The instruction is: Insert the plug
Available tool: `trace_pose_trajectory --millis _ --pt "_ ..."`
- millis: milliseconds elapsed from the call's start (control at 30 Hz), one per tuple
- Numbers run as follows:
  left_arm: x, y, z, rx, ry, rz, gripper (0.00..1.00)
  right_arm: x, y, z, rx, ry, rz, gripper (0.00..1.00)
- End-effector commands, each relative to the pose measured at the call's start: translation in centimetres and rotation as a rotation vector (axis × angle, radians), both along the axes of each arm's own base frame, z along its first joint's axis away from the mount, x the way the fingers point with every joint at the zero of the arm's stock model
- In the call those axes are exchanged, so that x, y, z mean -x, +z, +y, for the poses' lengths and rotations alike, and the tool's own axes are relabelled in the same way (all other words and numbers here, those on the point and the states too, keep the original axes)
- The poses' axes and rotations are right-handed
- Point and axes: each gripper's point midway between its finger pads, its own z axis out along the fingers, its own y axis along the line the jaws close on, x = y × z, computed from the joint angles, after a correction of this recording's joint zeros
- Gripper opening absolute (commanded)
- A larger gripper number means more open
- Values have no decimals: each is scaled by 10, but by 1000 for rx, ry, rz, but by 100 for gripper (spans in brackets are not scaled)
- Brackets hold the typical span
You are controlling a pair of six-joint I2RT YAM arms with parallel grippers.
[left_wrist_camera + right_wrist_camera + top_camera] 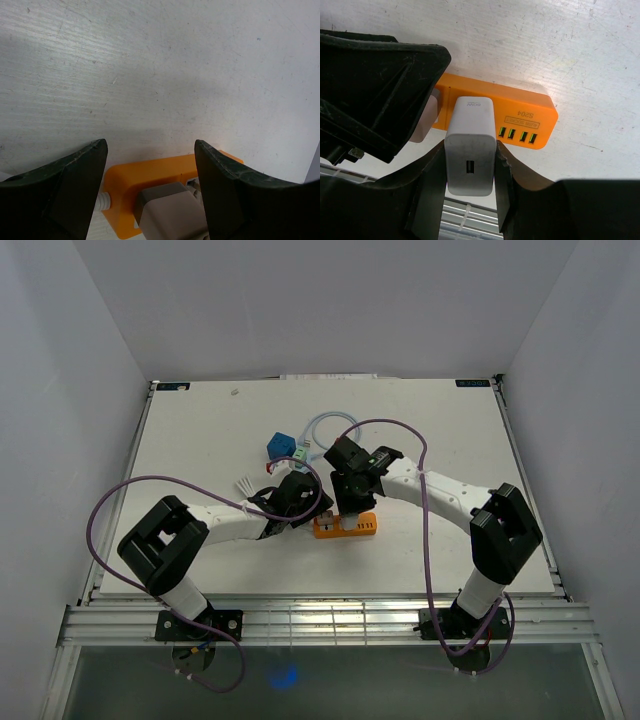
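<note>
An orange power strip (pixel 350 527) lies near the table's front middle. My right gripper (pixel 470 176) is shut on a white charger plug (pixel 469 142), held upright with its front end against the strip's top face (pixel 525 107), beside four green USB ports (pixel 519 135). How deep it sits cannot be told. My left gripper (pixel 150 200) is open. Its fingers (pixel 75 185) straddle the strip's left end (pixel 150 172), where a grey plug (pixel 170 210) sits in a socket. In the top view both grippers, left (pixel 300 502) and right (pixel 350 502), meet over the strip.
A blue box (pixel 281 444), a green connector (pixel 300 453) and a looped pale cable (pixel 325 425) lie behind the grippers. A small white part (pixel 245 485) lies left of the left gripper. Purple cables arc over both arms. The table's front rail (pixel 320 620) is close by.
</note>
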Motion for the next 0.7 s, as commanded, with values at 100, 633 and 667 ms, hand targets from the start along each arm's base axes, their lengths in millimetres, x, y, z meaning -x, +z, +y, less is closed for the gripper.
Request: trace_pose_trajectory --millis 100,633,667 --pt "23 -36 24 -120 -16 113 82 3 -6 3 0 2 13 8" --pt "25 -36 23 -111 -20 116 82 9 -32 -7 128 -34 22 8" --pt "25 -36 22 -109 -20 117 82 9 -33 -8 135 -41 24 8"
